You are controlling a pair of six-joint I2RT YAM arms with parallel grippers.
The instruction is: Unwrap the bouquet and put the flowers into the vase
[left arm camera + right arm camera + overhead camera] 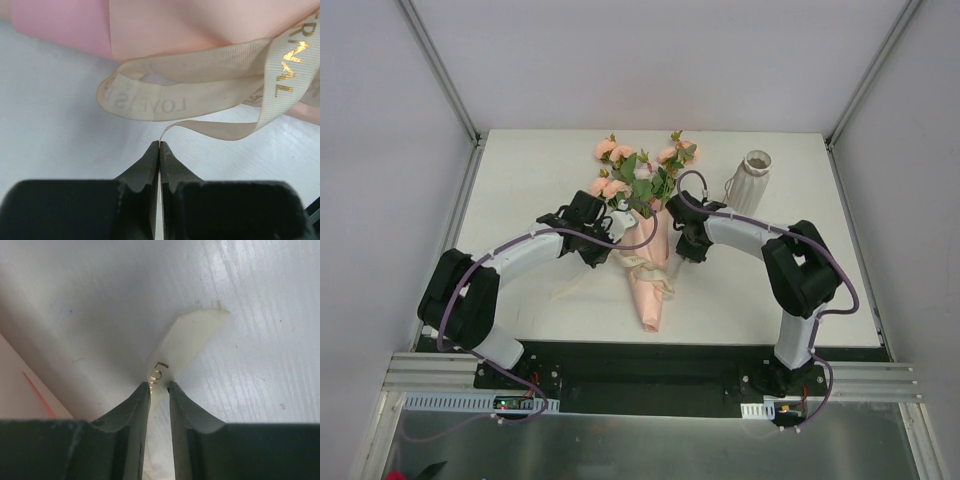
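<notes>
The bouquet (648, 285) lies in mid-table, its pale pink paper cone pointing at the near edge and the flowers (638, 170) fanned out at the far end. A cream ribbon (642, 264) with gold lettering is tied round the cone. My left gripper (612, 243) sits at the cone's left side, shut on a thin tail of the ribbon (210, 131) that runs between its fingertips (150, 157). At the cone's right side, my right gripper (682, 243) has its jaws a narrow gap apart, with the ribbon's cut end (187, 337) lying between them. The off-white ribbed vase (748, 180) stands to the right of the blooms.
The white table (520, 180) is boxed in by pale walls with metal corner posts (440, 70). Both arm bases are bolted to a black rail (650, 375) at the near edge. The pink paper (175, 25) fills the top of the left wrist view.
</notes>
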